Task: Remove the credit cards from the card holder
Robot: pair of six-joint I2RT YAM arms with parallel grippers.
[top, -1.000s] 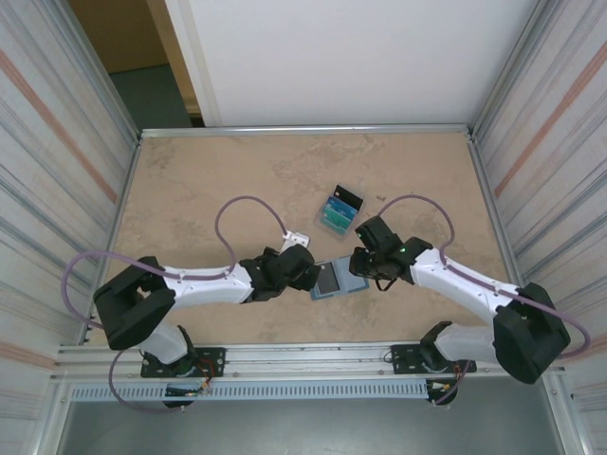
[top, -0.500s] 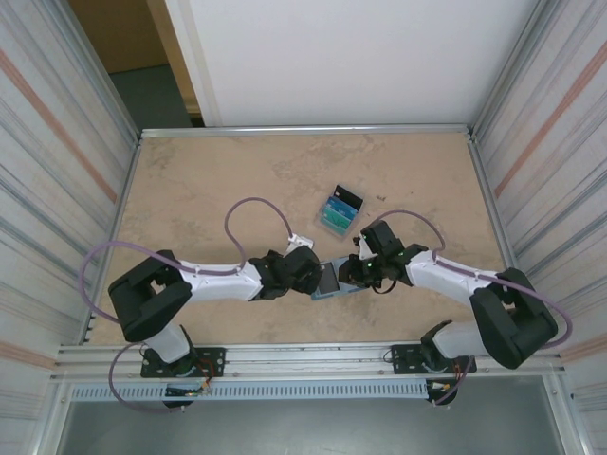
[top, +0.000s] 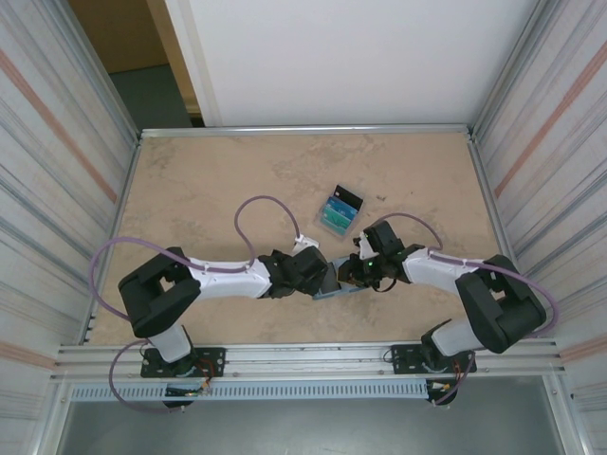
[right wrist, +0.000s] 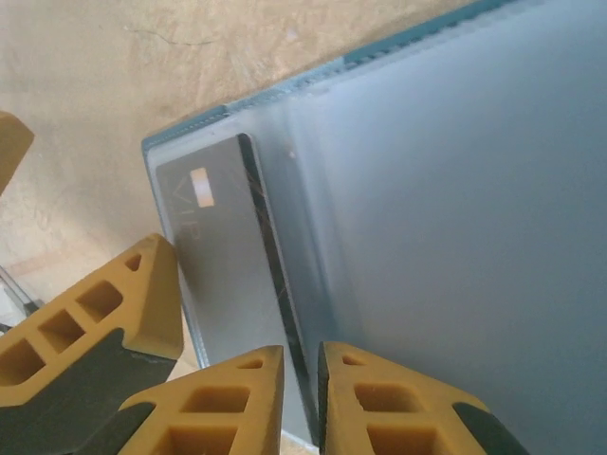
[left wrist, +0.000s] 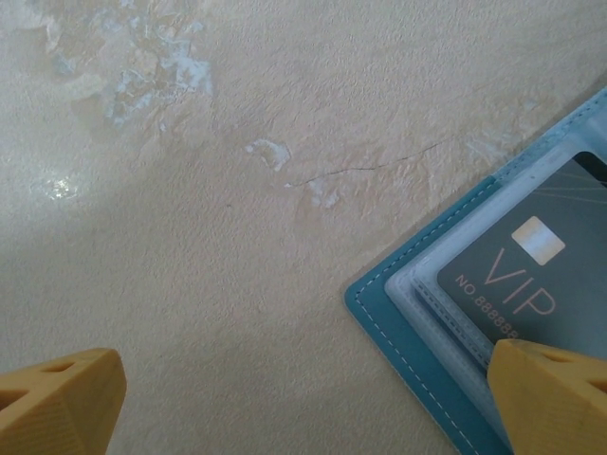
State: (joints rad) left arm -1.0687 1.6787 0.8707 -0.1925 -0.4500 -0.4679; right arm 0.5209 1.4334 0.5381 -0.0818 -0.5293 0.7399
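Both my arms have come down closer over the card holder, near the counter's front. My right tool is closing at the dark card's edge inside it. My left tool is wide open, one finger over the holder's corner. Next I can pinch and pull.

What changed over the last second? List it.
Both arms came down closer over the card holder; the right gripper slid left and narrowed its jaws at the edge of the dark card. The left gripper stayed wide open, and the loose cards lay where they were.
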